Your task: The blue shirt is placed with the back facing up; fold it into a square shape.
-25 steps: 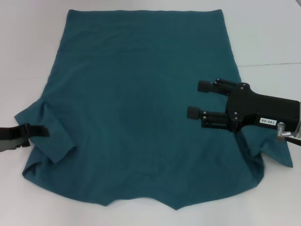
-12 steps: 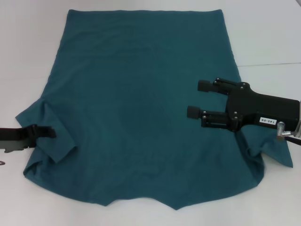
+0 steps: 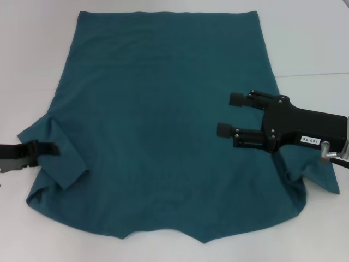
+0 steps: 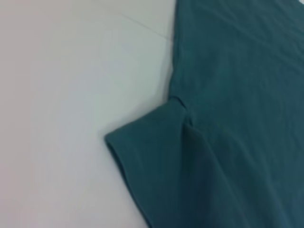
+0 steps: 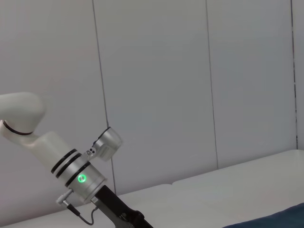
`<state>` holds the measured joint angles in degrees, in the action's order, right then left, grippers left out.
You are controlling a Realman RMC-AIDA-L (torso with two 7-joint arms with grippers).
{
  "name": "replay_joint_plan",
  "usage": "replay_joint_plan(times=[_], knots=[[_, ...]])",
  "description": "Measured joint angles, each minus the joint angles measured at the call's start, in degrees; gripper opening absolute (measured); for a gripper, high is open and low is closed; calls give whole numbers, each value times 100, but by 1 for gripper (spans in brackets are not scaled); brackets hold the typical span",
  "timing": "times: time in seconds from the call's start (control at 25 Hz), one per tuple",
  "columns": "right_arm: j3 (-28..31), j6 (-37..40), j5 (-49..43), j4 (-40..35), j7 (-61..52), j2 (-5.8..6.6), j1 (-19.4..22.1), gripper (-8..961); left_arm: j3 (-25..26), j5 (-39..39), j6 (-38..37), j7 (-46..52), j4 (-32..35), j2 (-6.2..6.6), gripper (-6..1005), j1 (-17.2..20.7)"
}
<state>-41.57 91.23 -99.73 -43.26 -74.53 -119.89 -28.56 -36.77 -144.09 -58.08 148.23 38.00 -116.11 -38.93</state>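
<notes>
Teal blue shirt (image 3: pixel 163 131) flat; right end effector (image 3: pixel 226 114) open, empty; left end effector (image 3: pixel 46 149) cut off, grip unclear.

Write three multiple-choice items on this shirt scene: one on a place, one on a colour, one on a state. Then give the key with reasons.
1. Where is the left end effector?
A. at the shirt's left sleeve
B. over the far hem
C. beside the right end effector

2. What colour is the shirt?
A. red
B. teal-blue
C. white

3. How are the right end effector's fingers?
A. shut on the shirt
B. shut on nothing
C. open, spread apart

Key: 1 A, its tip lies at the bunched sleeve edge. 2 B, the whole cloth is teal-blue on the white table. 3 C, a clear gap shows between the two fingers above the cloth.
</notes>
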Motion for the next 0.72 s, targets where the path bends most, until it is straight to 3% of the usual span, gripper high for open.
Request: replay_joint_plan(times=[0.32, 0.72], knots=[[-5, 10, 59, 2, 0, 0, -3, 880, -6, -109, -85, 117, 111, 16, 679, 120], [-1, 9, 60, 2, 18, -1, -9, 882, -13, -137, -80, 117, 30, 20, 673, 6]])
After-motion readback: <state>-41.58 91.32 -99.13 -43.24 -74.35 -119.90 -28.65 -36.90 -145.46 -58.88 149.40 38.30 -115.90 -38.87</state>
